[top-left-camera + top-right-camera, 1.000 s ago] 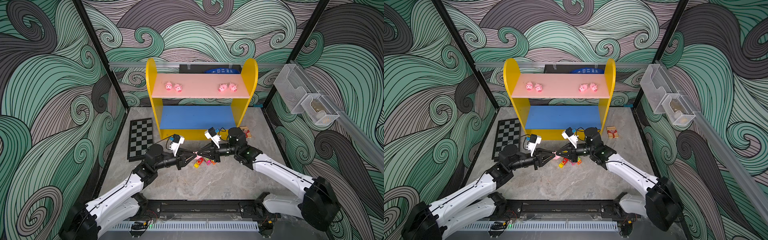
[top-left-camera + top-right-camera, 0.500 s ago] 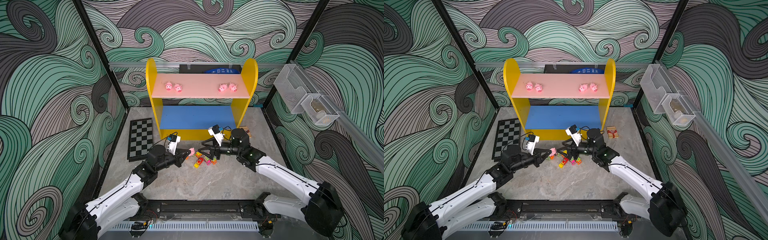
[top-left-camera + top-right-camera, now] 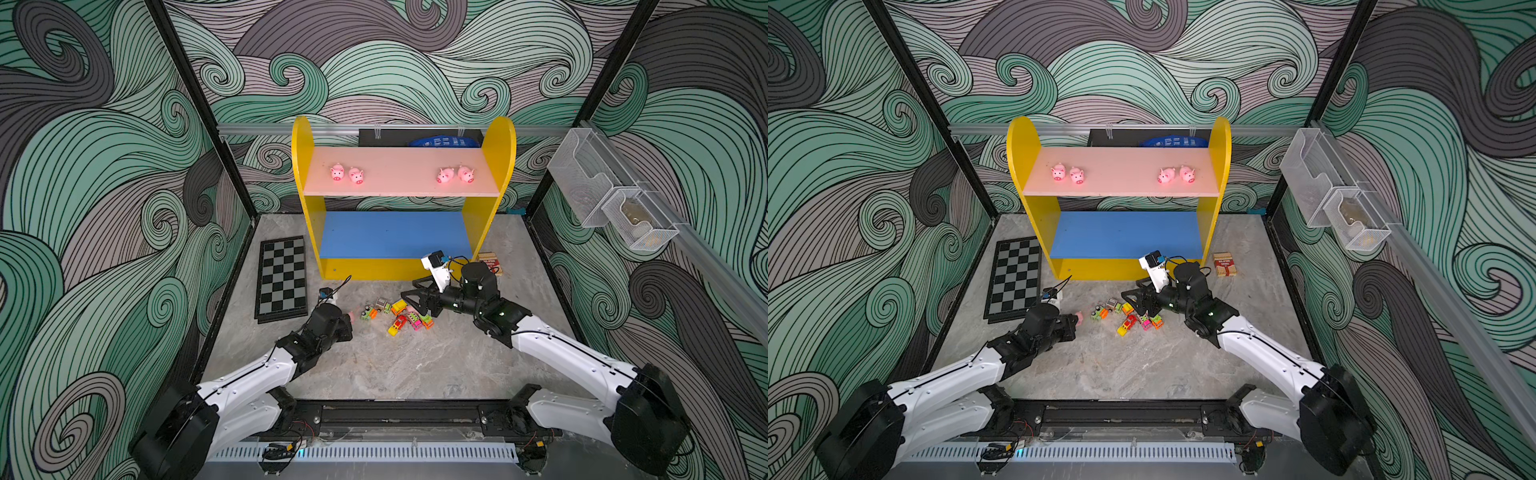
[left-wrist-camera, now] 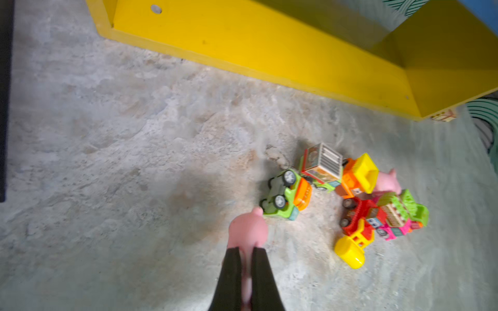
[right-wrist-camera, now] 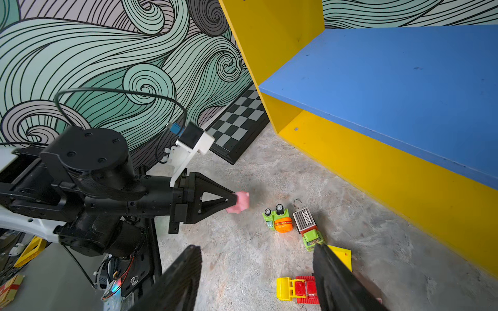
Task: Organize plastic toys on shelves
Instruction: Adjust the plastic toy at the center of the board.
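Observation:
My left gripper point(image 4: 246, 253) is shut on a pink pig point(image 4: 248, 229), held just above the floor to the left of the toy vehicles point(image 4: 350, 199); both top views show this pig point(image 3: 352, 318) point(image 3: 1079, 318). My right gripper point(image 5: 256, 247) stands open over the vehicles point(image 3: 399, 316), nothing between its fingers. A second pig point(image 4: 386, 181) lies behind the orange and yellow truck. The yellow shelves point(image 3: 496, 166) stand at the back; the pink upper board point(image 3: 399, 172) carries a pair of pigs at each end point(image 3: 347, 173) point(image 3: 455, 174). The blue lower board point(image 3: 395, 235) is bare.
A grey-black checkerboard point(image 3: 282, 278) lies on the floor left of the shelves. A red-and-tan card box point(image 3: 1224, 264) sits by the shelves' right foot. Wire mesh baskets point(image 3: 611, 199) hang on the right wall.
A second ago both grippers met tip to tip above the vehicles. The left one has shut on the pig and drawn back leftward. The right one has opened and pulled back a little to the right.

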Robot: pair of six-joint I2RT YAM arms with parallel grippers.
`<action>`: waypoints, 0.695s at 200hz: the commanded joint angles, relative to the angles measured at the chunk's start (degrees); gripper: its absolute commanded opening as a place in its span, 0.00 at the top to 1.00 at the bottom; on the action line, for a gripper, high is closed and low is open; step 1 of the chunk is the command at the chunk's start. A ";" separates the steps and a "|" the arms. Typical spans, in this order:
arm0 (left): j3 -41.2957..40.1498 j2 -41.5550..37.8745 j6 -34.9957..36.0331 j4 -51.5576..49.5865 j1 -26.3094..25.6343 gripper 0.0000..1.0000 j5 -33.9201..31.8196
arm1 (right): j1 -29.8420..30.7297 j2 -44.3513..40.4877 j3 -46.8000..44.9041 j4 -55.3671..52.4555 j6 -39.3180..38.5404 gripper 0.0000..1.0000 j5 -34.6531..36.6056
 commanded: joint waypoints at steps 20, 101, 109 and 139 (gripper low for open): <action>-2.43 1.53 -1.80 3.67 0.22 0.92 -1.31 | -0.24 -0.56 -0.78 0.24 0.42 0.31 0.71; -1.71 4.44 -0.83 3.43 0.22 0.65 5.79 | -0.16 -0.32 -0.89 0.20 0.11 0.31 0.93; -0.78 4.51 -0.52 1.82 0.22 0.63 5.08 | -0.18 -0.38 -0.83 0.24 0.12 0.31 0.99; 2.61 4.23 1.86 -3.60 0.29 0.54 3.68 | -0.24 0.02 -1.00 0.24 0.32 0.31 0.81</action>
